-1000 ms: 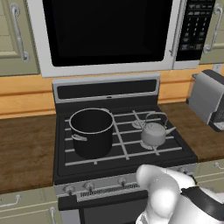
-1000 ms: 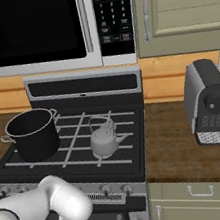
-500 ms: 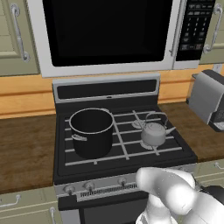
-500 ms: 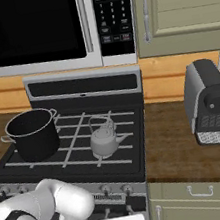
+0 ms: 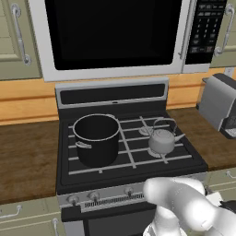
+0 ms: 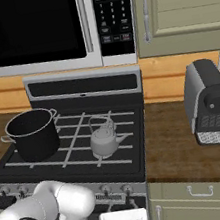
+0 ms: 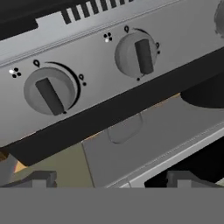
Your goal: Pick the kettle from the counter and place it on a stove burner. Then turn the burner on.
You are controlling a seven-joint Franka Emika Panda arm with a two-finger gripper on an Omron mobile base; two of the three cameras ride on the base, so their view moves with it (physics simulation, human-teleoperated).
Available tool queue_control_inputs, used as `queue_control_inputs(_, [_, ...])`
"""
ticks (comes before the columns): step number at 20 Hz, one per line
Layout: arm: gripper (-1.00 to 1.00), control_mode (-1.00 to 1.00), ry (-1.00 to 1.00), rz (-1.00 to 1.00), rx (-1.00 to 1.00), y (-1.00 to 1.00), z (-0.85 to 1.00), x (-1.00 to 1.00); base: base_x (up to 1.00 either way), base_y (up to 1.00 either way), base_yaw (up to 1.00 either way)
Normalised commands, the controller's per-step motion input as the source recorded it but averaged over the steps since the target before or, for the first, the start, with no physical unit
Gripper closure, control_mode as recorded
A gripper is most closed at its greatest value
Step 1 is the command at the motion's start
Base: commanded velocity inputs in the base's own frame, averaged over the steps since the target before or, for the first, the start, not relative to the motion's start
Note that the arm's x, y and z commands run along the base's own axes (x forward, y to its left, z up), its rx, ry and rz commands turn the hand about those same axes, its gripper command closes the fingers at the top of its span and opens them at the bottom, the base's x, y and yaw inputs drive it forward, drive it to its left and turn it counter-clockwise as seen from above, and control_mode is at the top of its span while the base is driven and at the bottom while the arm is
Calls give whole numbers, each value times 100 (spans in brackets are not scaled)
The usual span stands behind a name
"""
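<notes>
**Silver kettle on the burner, knob not yet turned**

Silver-grey and squat, the kettle [image 5: 162,140] sits on the light grey grate bars of the stove's right side, over a round metal stove burner [image 5: 158,152] whose disc edge peeks out beneath it. Its thin arched wire handle stands upright and its short spout points toward the right-hand worktop [image 5: 196,138], a flat dark wood-grain slab. Beside it, well apart, a tall black cylindrical pot [image 5: 96,138] occupies the left burners.

The placing step looks done; the turning of the burner remains. The hand view faces the stove's brushed silver front panel at close range, where two round grey knobs show: the left knob [image 7: 50,91] with its bar tilted, the right knob [image 7: 138,53] with its bar near upright. The end effector [image 7: 109,180] hangs low before the panel, its two dark tips set wide apart at the bottom of that view, holding nothing.

The main risk is choosing the wrong knob: the small dot legends by each knob are too fine to read, so another burner could be lit, perhaps the one under the pot. The knobs are smooth and rounded with a narrow raised bar; tips closing off-centre would likely slip off rather than turn it.
</notes>
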Motion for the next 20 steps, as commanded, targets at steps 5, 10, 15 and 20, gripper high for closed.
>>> queue_control_inputs(5, [-100,-100,0,-2,0,-1,0,49,0,0,0])
queue_control_inputs(10, [-100,-100,0,0,-1,-25,-13,26,0,0,0])
queue_control_inputs(15, [-100,-100,0,0,-6,-9,-24,16,0,0,0])
queue_control_inputs(20, [-100,-100,0,0,-12,0,-31,19,0,0,0])
